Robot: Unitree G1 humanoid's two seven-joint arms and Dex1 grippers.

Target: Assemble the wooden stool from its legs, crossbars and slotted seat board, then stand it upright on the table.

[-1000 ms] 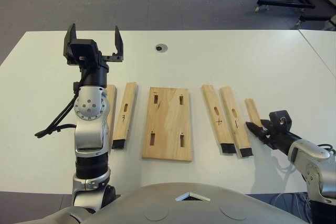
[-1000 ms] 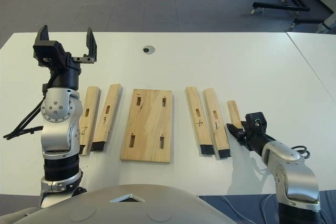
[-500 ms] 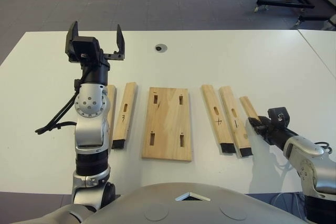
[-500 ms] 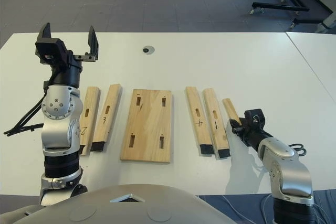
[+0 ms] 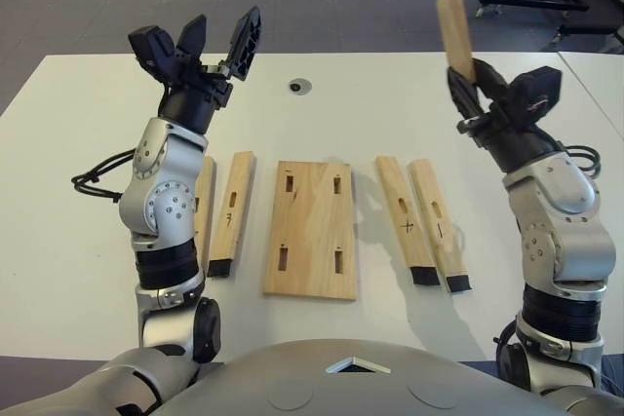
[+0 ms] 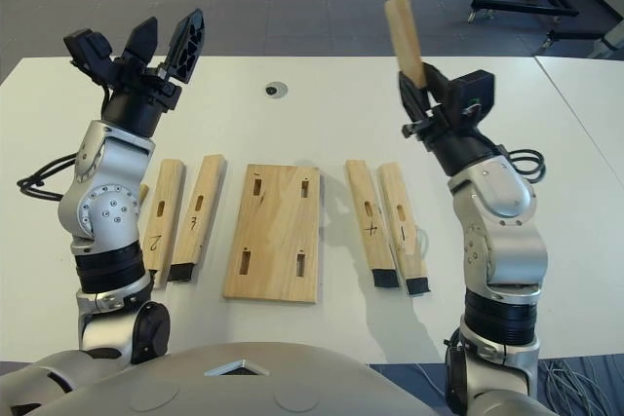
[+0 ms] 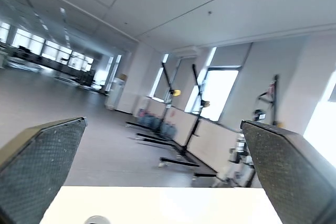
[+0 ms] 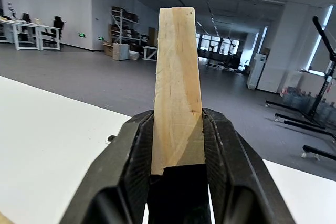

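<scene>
The right gripper (image 5: 466,83) pinches a short crossbar (image 5: 453,31) by its lower end. The piece stands nearly upright at the upper right of the head view, well above the table (image 5: 390,104). With so low a hold, it could pivot or slip between the fingers and miss its slot. The left gripper (image 5: 216,41) hangs empty at upper left, fingers spread. The seat board (image 5: 310,231) lies flat at centre between paired legs (image 5: 395,187), which a dropped crossbar could knock askew.
</scene>
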